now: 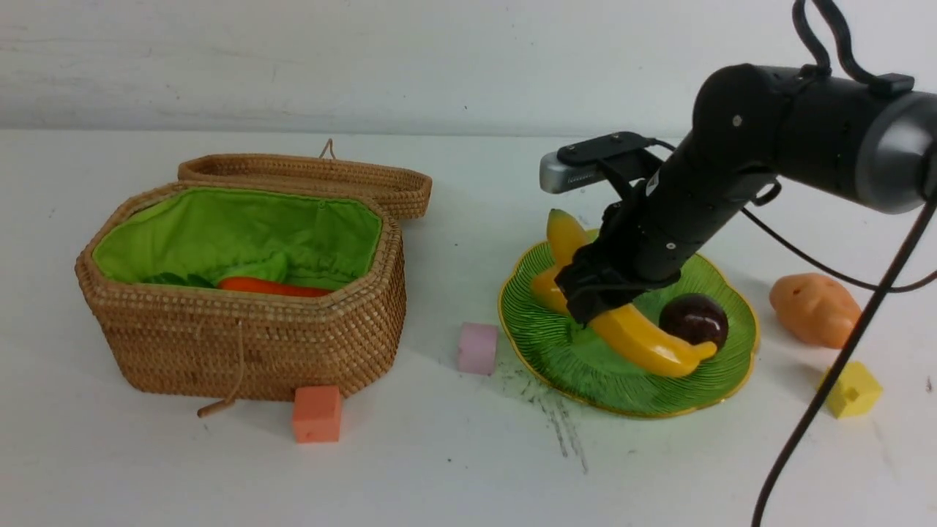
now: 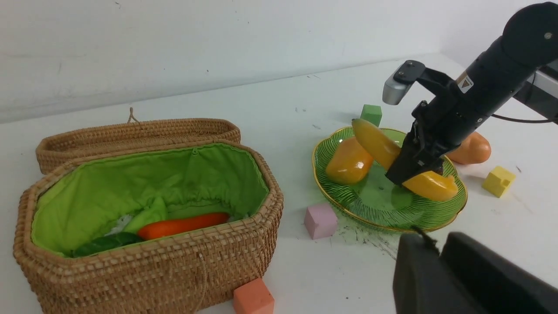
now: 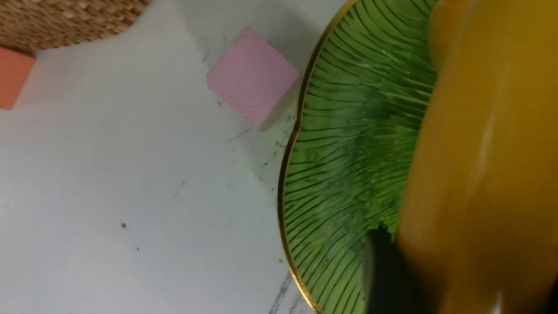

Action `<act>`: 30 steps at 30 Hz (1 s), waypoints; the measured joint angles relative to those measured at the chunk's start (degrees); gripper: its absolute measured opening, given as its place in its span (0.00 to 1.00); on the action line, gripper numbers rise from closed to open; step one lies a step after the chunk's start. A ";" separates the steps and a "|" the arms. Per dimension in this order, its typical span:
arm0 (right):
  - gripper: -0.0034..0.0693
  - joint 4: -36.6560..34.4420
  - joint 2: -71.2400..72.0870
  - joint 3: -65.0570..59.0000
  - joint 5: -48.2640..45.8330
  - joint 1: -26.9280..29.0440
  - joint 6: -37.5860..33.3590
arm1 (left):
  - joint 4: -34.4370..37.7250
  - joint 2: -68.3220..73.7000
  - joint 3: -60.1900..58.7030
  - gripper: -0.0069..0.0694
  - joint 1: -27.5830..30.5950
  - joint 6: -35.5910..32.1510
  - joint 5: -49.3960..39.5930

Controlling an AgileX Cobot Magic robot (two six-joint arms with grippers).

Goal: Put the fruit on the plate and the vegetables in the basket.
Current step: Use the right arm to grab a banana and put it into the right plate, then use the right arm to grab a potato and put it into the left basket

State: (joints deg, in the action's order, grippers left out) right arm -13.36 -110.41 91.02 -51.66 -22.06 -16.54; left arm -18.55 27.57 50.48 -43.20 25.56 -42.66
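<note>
My right gripper [image 1: 596,296] is shut on the long yellow banana [image 1: 644,344], which reaches across the green plate [image 1: 585,366]. In the right wrist view the banana [image 3: 479,152] fills the right side of the frame beside one dark finger [image 3: 383,274]. The orange-yellow mango [image 2: 348,161] and the dark purple mangosteen [image 1: 694,320] lie on the plate. The open wicker basket [image 1: 249,337] holds the carrot [image 1: 271,287] and a dark green pod [image 2: 107,243]. The potato [image 1: 815,309] lies on the table right of the plate. My left gripper [image 2: 436,244] is shut and empty, short of the plate's near rim.
A pink cube [image 1: 477,348] sits between basket and plate, an orange cube [image 1: 317,414] at the basket's front, a yellow cube [image 1: 851,389] near the potato, and a green cube [image 2: 371,114] behind the plate. The basket's lid [image 1: 307,179] lies back behind it.
</note>
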 joint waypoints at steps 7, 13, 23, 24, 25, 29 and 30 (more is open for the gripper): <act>0.60 1.16 -0.04 0.02 0.81 0.00 0.00 | 0.00 0.00 0.00 0.18 0.00 0.00 0.00; 0.72 1.34 0.02 0.06 0.94 0.00 0.00 | 0.00 0.00 0.00 0.19 0.00 0.00 0.00; 0.50 1.88 8.85 4.13 -7.20 0.00 5.34 | 0.00 0.00 -0.06 0.19 0.00 0.00 0.00; 0.46 2.21 9.96 4.28 -8.16 0.00 5.54 | 0.00 0.00 -0.06 0.19 0.00 0.00 0.00; 0.44 2.28 10.48 4.29 -8.50 0.00 5.69 | 0.00 0.00 -0.06 0.19 0.00 0.00 0.00; 0.22 2.61 14.42 4.52 -12.36 0.00 8.45 | 0.00 0.00 -0.06 0.19 0.00 0.00 0.00; 0.18 2.61 14.84 4.52 -13.00 0.00 9.22 | 0.00 0.00 -0.06 0.19 0.00 0.00 0.00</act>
State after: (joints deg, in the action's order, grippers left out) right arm -10.75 -95.57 95.54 -64.66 -22.06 -7.32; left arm -18.55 27.57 50.43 -43.20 25.56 -42.66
